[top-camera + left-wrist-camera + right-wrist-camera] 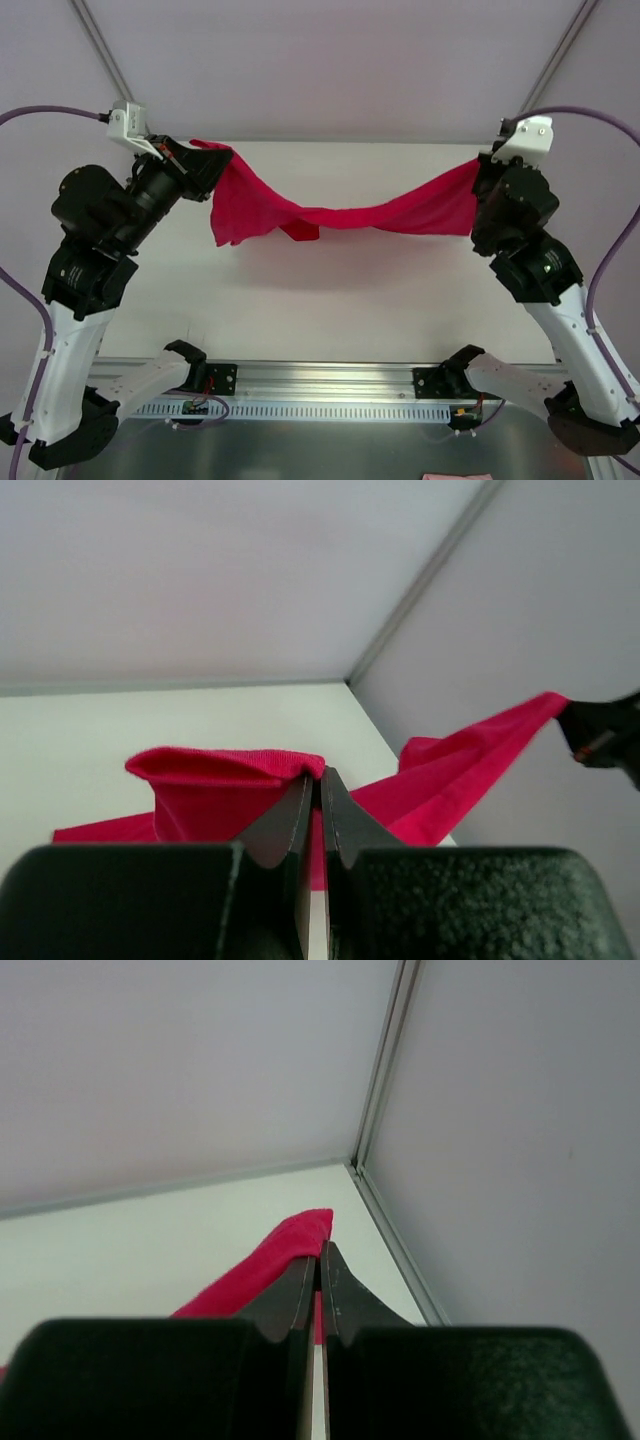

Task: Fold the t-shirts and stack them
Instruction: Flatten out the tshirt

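A crimson-red cloth (340, 213) hangs stretched between my two grippers above the white table (330, 300), sagging and twisted in the middle, with a flap drooping at the left. My left gripper (203, 160) is shut on its left end; in the left wrist view the cloth (220, 785) bunches at the closed tips of that gripper (320, 777). My right gripper (480, 170) is shut on the right end; in the right wrist view the cloth (270, 1260) runs off to the left from that gripper (320, 1252).
Grey enclosure walls stand close behind and to the right, with metal frame bars (385, 1060) at the corners. A perforated rail (330, 405) runs along the near edge between the arm bases. A small pink patch (455, 476) shows at the bottom edge.
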Motion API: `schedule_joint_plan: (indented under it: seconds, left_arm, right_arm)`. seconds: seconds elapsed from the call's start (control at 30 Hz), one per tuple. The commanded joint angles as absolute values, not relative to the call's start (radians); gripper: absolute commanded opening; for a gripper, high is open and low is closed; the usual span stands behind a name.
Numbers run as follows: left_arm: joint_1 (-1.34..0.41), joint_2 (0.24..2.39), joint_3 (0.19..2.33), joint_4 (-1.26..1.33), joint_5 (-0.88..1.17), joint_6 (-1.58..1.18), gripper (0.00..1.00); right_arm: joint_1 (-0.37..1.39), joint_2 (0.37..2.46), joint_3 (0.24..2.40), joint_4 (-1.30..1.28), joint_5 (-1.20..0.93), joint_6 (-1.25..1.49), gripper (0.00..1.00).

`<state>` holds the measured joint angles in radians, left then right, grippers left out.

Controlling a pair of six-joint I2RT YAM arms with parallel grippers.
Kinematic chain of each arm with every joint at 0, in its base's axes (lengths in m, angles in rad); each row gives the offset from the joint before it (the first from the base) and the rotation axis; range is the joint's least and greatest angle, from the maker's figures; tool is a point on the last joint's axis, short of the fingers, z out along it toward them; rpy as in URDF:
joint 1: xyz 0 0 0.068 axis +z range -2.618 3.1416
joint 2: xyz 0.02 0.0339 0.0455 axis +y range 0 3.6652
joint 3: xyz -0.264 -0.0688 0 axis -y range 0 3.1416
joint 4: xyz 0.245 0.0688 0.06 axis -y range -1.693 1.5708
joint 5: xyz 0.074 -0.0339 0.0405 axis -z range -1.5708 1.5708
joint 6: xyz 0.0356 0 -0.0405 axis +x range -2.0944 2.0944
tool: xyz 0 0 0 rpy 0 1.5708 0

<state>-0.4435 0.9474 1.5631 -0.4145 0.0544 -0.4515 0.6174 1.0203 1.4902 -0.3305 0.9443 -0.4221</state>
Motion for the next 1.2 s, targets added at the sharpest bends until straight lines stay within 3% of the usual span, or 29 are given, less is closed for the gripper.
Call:
schedule_joint_plan:
  seconds: [0.0, 0.17, 0.3, 0.37, 0.47, 0.53, 0.67, 0.87, 1.03, 1.17]
  left_arm:
    - [-0.456, 0.881, 1.537, -0.419, 0.233, -0.42, 0.0]
    - [-0.456, 0.828, 1.604, -0.431, 0.418, -0.403, 0.0]
    - [-0.456, 0.799, 1.66, -0.466, 0.492, -0.385, 0.0]
    - [-0.456, 0.799, 1.68, -0.527, 0.474, -0.37, 0.0]
    - [-0.456, 0.792, 1.626, -0.592, 0.272, -0.354, 0.0]
    - [-0.456, 0.83, 1.592, -0.606, 0.107, -0.336, 0.0]
    - [-0.449, 1.015, 1.53, -0.525, -0.02, -0.307, 0.0]
    - [-0.287, 1.262, 1.587, -0.385, 0.058, -0.367, 0.0]
    - [-0.216, 1.514, 1.704, -0.29, 0.044, -0.413, 0.0]
    - [-0.179, 1.73, 1.998, -0.261, 0.104, -0.46, 0.0]
  right_arm:
    - [0.637, 0.902, 1.292, -0.292, 0.996, -0.339, 0.01]
    - [0.637, 0.717, 1.174, -0.386, 1.066, -0.181, 0.01]
    - [0.637, 0.632, 1.338, -0.711, 0.959, -0.011, 0.01]
    - [0.637, 0.649, 1.409, -0.89, 0.879, 0.047, 0.01]
    - [0.637, 0.692, 1.445, -1.011, 0.838, 0.014, 0.01]
    - [0.637, 0.724, 1.386, -0.982, 0.865, -0.027, 0.01]
    - [0.62, 0.837, 1.299, -0.685, 0.913, -0.184, 0.01]
    - [0.445, 1.066, 1.288, -0.332, 0.795, -0.268, 0.01]
    - [0.325, 1.435, 1.474, -0.212, 0.732, -0.195, 0.01]
    - [0.321, 1.695, 1.794, -0.236, 0.723, -0.265, 0.01]
